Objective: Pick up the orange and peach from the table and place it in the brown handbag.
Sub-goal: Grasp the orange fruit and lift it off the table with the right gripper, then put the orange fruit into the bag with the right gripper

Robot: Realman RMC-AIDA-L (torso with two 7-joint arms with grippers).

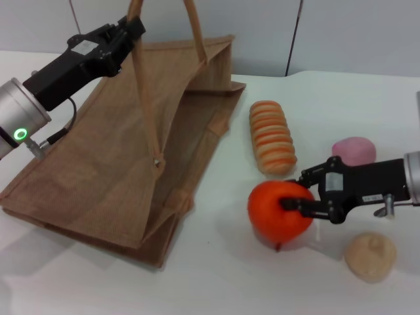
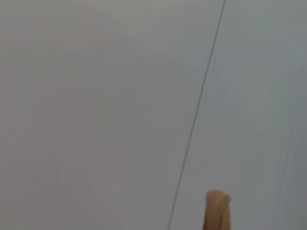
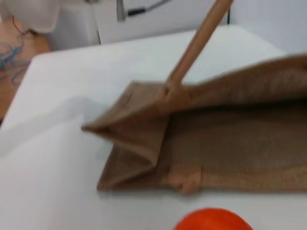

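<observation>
At five o'clock on the desk (image 1: 216, 289), right pincer (image 1: 293, 195) clamps the orange (image 1: 275, 213); left pincer (image 1: 133, 27) grips the brown handbag (image 1: 111, 157) handle at eleven.

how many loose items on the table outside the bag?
4. Orange in the right end effector, near the brown handbag; striped bread loaf behind it; peach far right; beige ball at front right. The bag's inside may hide more.

arms: silver cuffs | left cuff: green ring light | hands: black, white labels
</observation>
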